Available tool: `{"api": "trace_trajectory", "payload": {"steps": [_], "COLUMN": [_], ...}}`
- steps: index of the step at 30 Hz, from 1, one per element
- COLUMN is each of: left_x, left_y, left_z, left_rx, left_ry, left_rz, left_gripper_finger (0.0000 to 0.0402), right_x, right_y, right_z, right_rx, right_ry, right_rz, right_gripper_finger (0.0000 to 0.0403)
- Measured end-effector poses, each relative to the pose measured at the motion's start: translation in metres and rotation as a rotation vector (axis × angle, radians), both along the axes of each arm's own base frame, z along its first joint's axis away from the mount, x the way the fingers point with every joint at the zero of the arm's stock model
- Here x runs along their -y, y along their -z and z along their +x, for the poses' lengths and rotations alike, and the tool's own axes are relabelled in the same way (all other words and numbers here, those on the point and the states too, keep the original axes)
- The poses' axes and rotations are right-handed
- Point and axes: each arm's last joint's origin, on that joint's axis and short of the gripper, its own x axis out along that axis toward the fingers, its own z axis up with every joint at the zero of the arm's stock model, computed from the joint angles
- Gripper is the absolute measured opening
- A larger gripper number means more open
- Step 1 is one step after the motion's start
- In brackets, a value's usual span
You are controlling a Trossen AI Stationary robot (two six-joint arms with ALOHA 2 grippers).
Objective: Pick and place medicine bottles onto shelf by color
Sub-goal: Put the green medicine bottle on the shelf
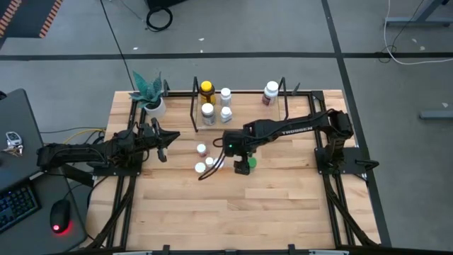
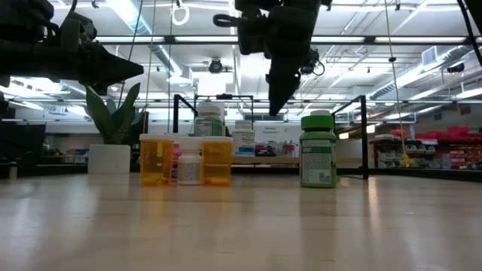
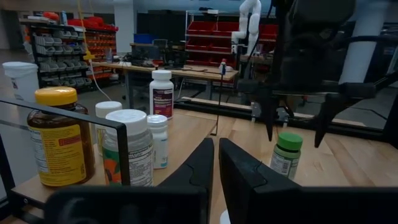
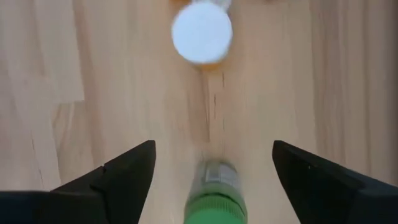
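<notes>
A green medicine bottle (image 1: 245,165) stands upright on the table near its middle. My right gripper (image 4: 214,165) hangs open over it, pointing steeply down, one finger on each side of the green cap (image 3: 289,141) and touching nothing. To its left stand four white-capped bottles (image 1: 202,149), two of them orange (image 2: 157,159). The shelf (image 1: 195,106) at the far edge holds a yellow-capped amber bottle (image 1: 207,88) and several white ones (image 1: 226,113). My left gripper (image 3: 216,163) waits shut at the table's left, pointing level to the right across the table.
A white pot with a green plant (image 1: 151,99) stands at the far left corner beside the shelf. A keyboard and a mouse (image 1: 61,212) lie off the table's left side. The near half of the wooden table (image 1: 233,212) is bare board.
</notes>
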Motion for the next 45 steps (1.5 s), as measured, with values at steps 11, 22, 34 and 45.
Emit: {"api": "trace_trajectory", "payload": {"steps": [11,22,34,45], "left_x": [0.000,0.000,0.000,0.000], "left_y": [0.000,0.000,0.000,0.000], "left_z": [0.000,0.000,0.000,0.000], "left_rx": [0.000,0.000,0.000,0.000], "left_ry": [0.000,0.000,0.000,0.000], "left_rz": [0.000,0.000,0.000,0.000], "left_gripper_finger": [0.0039,0.0032,0.0036,0.0036], "right_x": [-0.012,-0.019,-0.013,-0.006], "right_y": [0.007,0.035,0.045,0.046], "right_z": [-0.013,-0.026,-0.027,-0.026], "right_rx": [-0.134,-0.226,-0.217,-0.217], "right_ry": [0.055,0.063,0.069,0.074], "right_rz": [-0.062,-0.065,-0.064,-0.033], "right_gripper_finger": [0.0340,0.0338,0.0272,0.0244]}}
